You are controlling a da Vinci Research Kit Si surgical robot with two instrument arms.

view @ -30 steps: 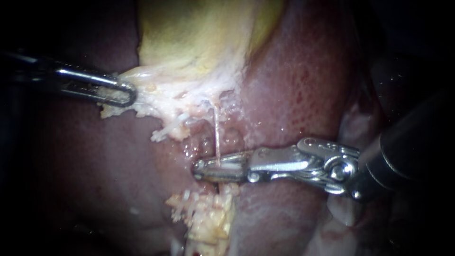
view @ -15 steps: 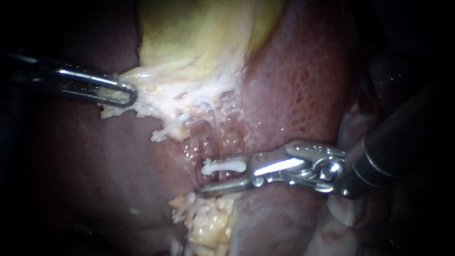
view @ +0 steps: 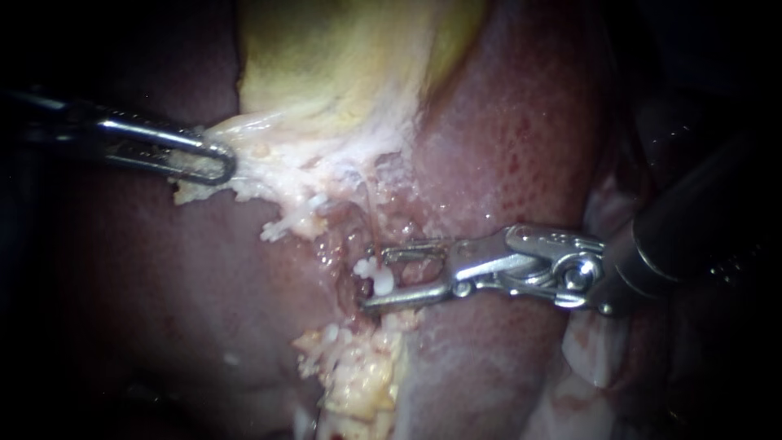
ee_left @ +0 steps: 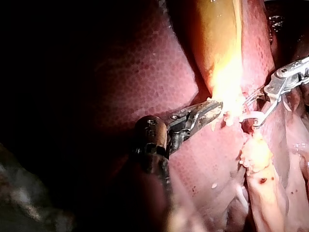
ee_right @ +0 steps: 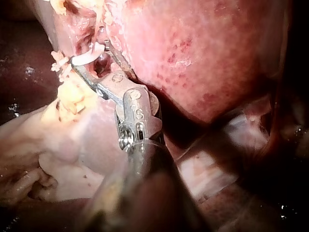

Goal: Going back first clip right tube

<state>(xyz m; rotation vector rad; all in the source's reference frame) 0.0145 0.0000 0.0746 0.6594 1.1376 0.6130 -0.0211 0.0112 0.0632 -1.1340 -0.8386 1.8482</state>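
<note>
A white clip [view: 376, 279] sits on a thin pale tube [view: 371, 213] that runs down from the gallbladder [view: 342, 65] between lobes of liver [view: 505, 147]. My right instrument [view: 373, 279] comes in from the right with its jaws open, one above and one below the clip. The right wrist view shows the clip [ee_right: 90, 56] between the same open jaws of my right instrument [ee_right: 89, 51]. My left instrument [view: 208, 161] is shut on pale tissue at the gallbladder's lower edge. In the left wrist view my left instrument [ee_left: 211, 113] holds that tissue beside the clip [ee_left: 249, 116].
Yellowish fatty tissue [view: 358, 375] lies just below the clip. Frayed white strands [view: 285, 224] hang from the gallbladder's lower edge to the left of the tube. Liver surrounds the site on both sides.
The right instrument's jaws, shut around the tube a second ago, have opened and drawn back slightly to the right, leaving the white clip on the tube. The left instrument has not moved.
</note>
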